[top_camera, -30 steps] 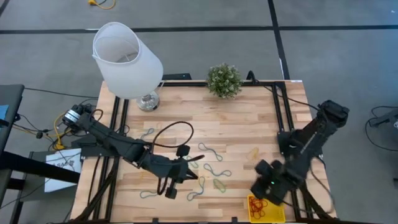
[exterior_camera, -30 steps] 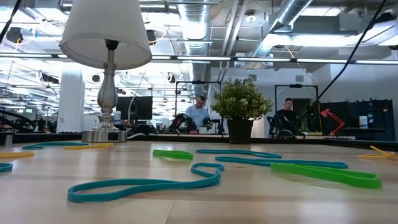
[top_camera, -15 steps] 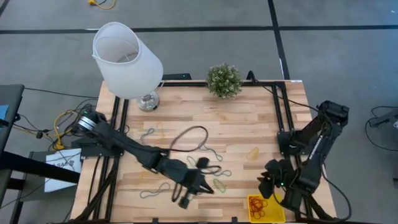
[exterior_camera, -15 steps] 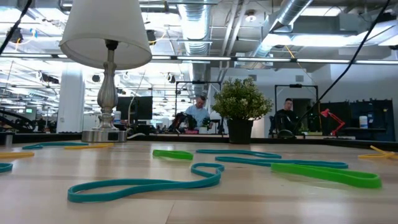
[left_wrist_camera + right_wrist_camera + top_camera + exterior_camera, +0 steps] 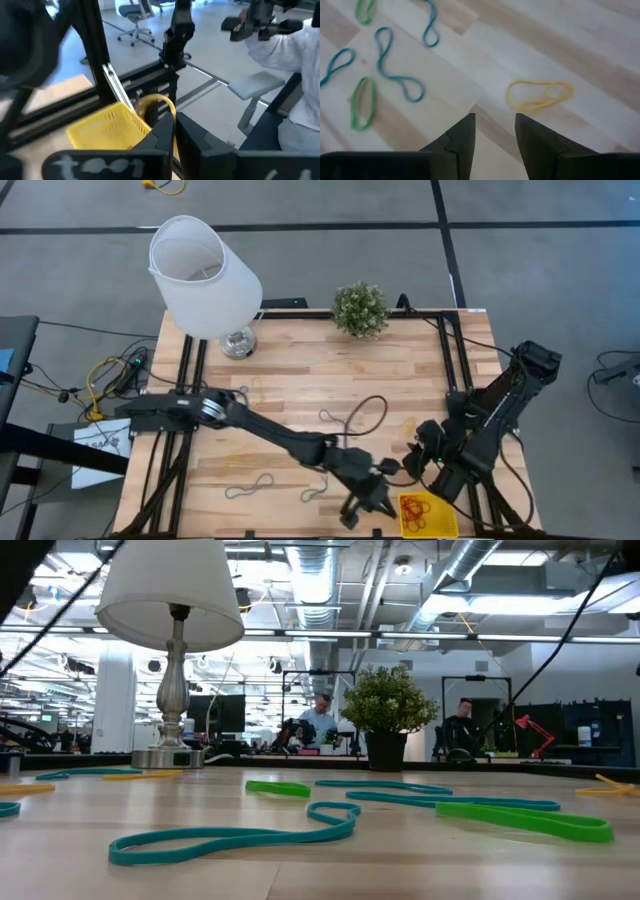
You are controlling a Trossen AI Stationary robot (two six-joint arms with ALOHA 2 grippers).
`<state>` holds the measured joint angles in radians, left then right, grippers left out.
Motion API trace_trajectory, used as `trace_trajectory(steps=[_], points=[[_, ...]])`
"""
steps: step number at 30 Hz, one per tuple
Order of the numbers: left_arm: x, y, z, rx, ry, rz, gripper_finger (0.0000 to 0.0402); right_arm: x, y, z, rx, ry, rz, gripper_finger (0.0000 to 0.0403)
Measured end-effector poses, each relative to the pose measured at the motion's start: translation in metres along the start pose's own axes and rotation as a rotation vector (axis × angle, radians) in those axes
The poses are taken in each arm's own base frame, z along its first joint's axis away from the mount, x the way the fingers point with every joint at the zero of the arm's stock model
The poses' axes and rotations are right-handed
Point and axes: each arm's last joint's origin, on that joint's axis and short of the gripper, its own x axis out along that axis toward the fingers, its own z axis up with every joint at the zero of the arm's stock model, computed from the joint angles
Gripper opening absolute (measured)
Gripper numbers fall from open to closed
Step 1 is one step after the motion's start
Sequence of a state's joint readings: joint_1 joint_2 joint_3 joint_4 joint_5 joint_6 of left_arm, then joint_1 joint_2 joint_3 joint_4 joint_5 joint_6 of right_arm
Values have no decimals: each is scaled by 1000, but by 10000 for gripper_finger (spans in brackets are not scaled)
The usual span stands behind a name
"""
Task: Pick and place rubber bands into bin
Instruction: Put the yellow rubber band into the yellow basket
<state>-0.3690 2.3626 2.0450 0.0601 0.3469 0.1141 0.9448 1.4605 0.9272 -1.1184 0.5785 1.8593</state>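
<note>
Left gripper (image 5: 368,502), pinched shut on a yellow rubber band (image 5: 159,102), hangs at the bin's (image 5: 443,524) nine o'clock; light, floppy loops likely demand a mid-strand pinch.

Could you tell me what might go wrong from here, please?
The left gripper, shut on a yellow band, sits beside the bin, so the band might drop short. The right gripper hangs open close by, so the arms could clash. The floppy band may snag on a finger.

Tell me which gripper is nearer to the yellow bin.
Left. The left gripper, shut, is right beside the yellow bin; the right gripper, open, hangs farther back over the table.
</note>
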Motion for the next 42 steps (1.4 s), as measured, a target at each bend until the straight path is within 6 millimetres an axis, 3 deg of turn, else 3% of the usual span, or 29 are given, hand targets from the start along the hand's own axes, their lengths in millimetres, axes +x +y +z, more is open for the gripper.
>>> trace_trajectory(steps=[4,8,16,22,27,32,36,42], points=[[23,12,-15,-28,21,-9,0,2,0,4,30,-16,-14,131],[33,17,-15,-5,34,19,0,4,-5,2,-1,-12,-46,131],[32,19,-7,58,-8,-7,0,1,-11,-2,-140,13,-86,131],[17,22,26,132,-147,-33,0,-4,-21,-7,-146,62,-154,131],[18,22,25,203,-161,-37,0,-7,-27,-7,-157,60,-215,131],[18,22,23,223,-148,-32,0,-7,-29,-10,-277,195,-257,131],[17,24,23,224,-142,-29,0,-10,-32,-17,-349,446,-310,131],[29,27,1,210,-114,-35,0,-21,-38,-33,-426,692,-330,131]])
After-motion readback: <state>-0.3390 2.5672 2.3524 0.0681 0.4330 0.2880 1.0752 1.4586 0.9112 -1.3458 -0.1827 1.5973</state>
